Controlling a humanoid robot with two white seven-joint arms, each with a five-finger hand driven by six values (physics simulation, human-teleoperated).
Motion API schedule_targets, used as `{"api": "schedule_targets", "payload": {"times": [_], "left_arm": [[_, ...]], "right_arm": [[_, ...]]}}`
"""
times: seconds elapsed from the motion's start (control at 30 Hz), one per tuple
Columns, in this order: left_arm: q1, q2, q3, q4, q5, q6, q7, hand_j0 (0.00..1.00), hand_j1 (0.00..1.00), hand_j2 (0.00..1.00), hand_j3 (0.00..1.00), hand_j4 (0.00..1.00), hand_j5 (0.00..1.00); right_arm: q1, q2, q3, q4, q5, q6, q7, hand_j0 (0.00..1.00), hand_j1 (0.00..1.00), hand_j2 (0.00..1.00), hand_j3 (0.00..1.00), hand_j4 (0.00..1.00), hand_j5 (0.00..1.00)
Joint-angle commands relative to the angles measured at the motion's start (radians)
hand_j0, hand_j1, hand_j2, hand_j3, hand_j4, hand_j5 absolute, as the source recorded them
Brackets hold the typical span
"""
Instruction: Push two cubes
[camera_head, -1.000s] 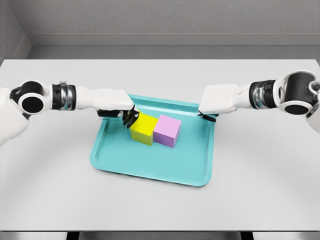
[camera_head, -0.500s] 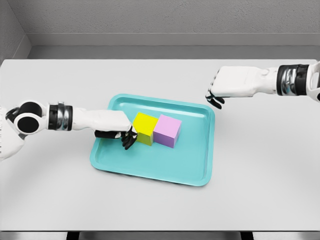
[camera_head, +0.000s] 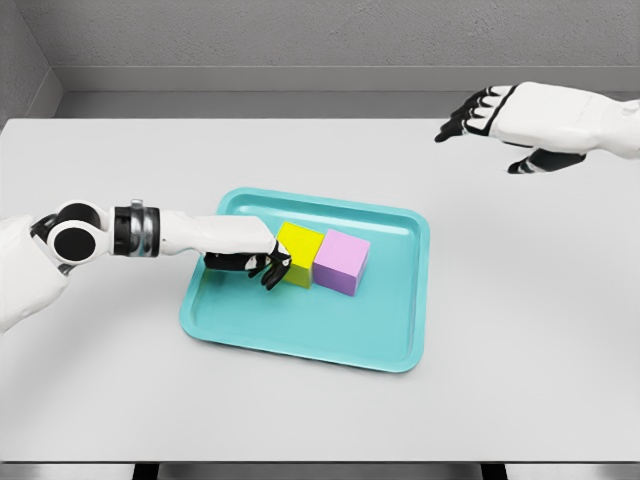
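Left hand (camera_head: 262, 265): low inside the tray, dark fingers curled together, knuckles pressed to the left face of the yellow cube — gripping nothing, only shoving.
Right hand (camera_head: 520, 120): raised over the far right corner of the tabletop, fingers spread apart, holding nothing, well clear of the tray.
Yellow cube (camera_head: 299, 254): on the tray floor near the far rim, a little left of centre, right face touching the purple one.
Purple cube (camera_head: 341, 261): just beside it toward the tray's right rim, bare floor beyond.
Tray (camera_head: 300, 335): teal, shallow lip all round, near the middle of the tabletop (camera_head: 520, 330).
Handling: by the look, stiff, light blocks with flat faces and a smooth floor beneath — likely to slide easily and travel as a pair.
Contact point: low and centred on the yellow cube's left face; off-centre pressure likely to twist the pair apart.
Risk: raised right rim probably stops or tips the purple cube.
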Motion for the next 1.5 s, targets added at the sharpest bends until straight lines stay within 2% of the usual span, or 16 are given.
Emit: {"api": "schedule_targets", "payload": {"times": [0.0,0.07,0.23,0.33,0.5,0.57,0.6,0.7,0.8,0.87,0.93,1.27,1.3,1.33,1.37,1.47], "left_arm": [[0.0,0.005,-0.013,0.0,-0.071,-0.027,0.008,0.2,0.2,0.2,0.2,0.2,0.2],[-0.003,0.016,-0.013,-0.003,-0.052,-0.027,0.008,0.2,0.2,0.2,0.2,0.2,0.2],[-0.014,0.109,0.001,-0.034,0.067,-0.027,0.008,0.23,0.23,0.23,0.23,0.23,0.23],[-0.015,0.149,0.044,-0.034,0.109,-0.027,0.008,0.27,0.27,0.27,0.27,0.27,0.27],[-0.011,0.132,0.044,-0.015,0.101,-0.027,0.008,0.27,0.27,0.27,0.27,0.27,0.27],[-0.008,0.059,0.041,0.071,0.093,-0.027,0.008,0.26,0.26,0.26,0.26,0.26,0.26],[-0.009,0.022,0.041,0.101,0.055,-0.027,0.008,0.26,0.26,0.26,0.26,0.26,0.26],[-0.006,-0.023,0.038,0.121,0.015,-0.027,0.008,0.26,0.26,0.26,0.26,0.26,0.26],[-0.005,-0.023,0.035,0.121,0.015,-0.027,0.008,0.26,0.26,0.26,0.26,0.26,0.26],[-0.005,-0.023,0.035,0.12,0.015,-0.027,0.008,0.26,0.26,0.26,0.26,0.26,0.26],[-0.005,-0.023,0.035,0.115,0.015,-0.027,0.008,0.26,0.26,0.26,0.26,0.26,0.26],[-0.021,-0.035,0.038,0.121,0.031,-0.027,0.008,0.26,0.26,0.26,0.26,0.26,0.26],[-0.025,-0.032,0.041,0.121,0.031,-0.027,0.008,0.26,0.26,0.26,0.26,0.26,0.26],[-0.037,-0.023,0.044,0.12,0.043,-0.027,0.008,0.27,0.27,0.27,0.27,0.27,0.27],[-0.046,-0.009,0.044,0.117,0.072,-0.027,0.008,0.27,0.27,0.27,0.27,0.27,0.27],[-0.06,0.037,0.044,0.108,0.09,-0.027,0.008,0.27,0.27,0.27,0.27,0.27,0.27]], "right_arm": [[0.0,-0.012,-0.003,0.0,-0.007,0.003,0.0,1.0,1.0,1.0,1.0,1.0,1.0],[0.002,-0.012,-0.003,0.0,-0.007,0.003,0.0,1.0,1.0,1.0,1.0,1.0,1.0],[0.003,-0.027,-0.003,0.0,-0.01,0.003,0.0,1.0,1.0,1.0,1.0,1.0,1.0],[0.009,-0.03,-0.005,0.0,-0.035,0.003,0.0,1.0,1.0,1.0,1.0,1.0,1.0],[0.008,-0.033,-0.009,-0.002,-0.035,0.003,0.0,1.0,1.0,1.0,1.0,1.0,1.0],[0.005,-0.033,-0.009,-0.002,-0.036,0.003,0.0,1.0,1.0,1.0,1.0,1.0,1.0],[0.0,-0.033,-0.009,-0.003,-0.058,0.003,0.0,1.0,1.0,1.0,1.0,1.0,1.0],[-0.012,-0.061,-0.009,-0.006,-0.067,0.003,0.0,1.0,1.0,1.0,1.0,1.0,1.0],[-0.018,-0.111,-0.012,-0.008,-0.067,0.003,0.0,1.0,1.0,1.0,1.0,1.0,1.0],[-0.018,-0.173,-0.02,-0.008,-0.176,0.003,0.0,1.0,1.0,1.0,1.0,1.0,1.0],[-0.023,-0.199,-0.02,-0.008,-0.176,0.003,0.0,1.0,1.0,1.0,1.0,1.0,1.0],[0.005,-0.194,-0.015,-0.009,-0.176,0.003,0.0,1.0,1.0,1.0,1.0,1.0,1.0],[0.009,-0.184,-0.005,-0.025,-0.171,0.003,0.0,1.0,1.0,1.0,1.0,1.0,1.0],[0.009,-0.177,0.012,-0.077,-0.167,0.003,0.0,1.0,1.0,1.0,1.0,1.0,1.0],[0.009,-0.176,0.058,-0.103,-0.165,0.003,0.0,1.0,1.0,1.0,1.0,1.0,1.0],[0.0,-0.184,0.072,-0.106,-0.162,0.003,0.0,1.0,1.0,1.0,1.0,1.0,1.0]]}}
